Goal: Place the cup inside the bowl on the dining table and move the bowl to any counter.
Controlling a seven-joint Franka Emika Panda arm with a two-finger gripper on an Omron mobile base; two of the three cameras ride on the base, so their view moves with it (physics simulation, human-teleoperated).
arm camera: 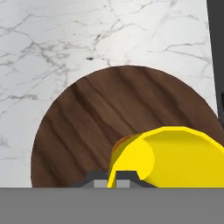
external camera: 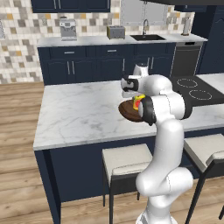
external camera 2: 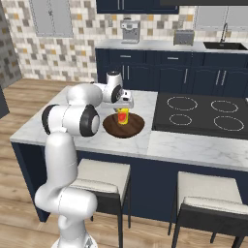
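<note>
I have the gripper point(external camera 2: 123, 109) clamped on the cup point(external camera 2: 123, 116) rim, held over the bowl point(external camera 2: 124, 125) (centred, I judge) for release.

Two base cameras are looking forward and down from behind the arm, at its seven and five o'clock, both taking in the dining table point(external camera: 78, 113) and the bowl point(external camera 2: 131, 127). The hand camera is peering straight down, very near the bowl.
</note>
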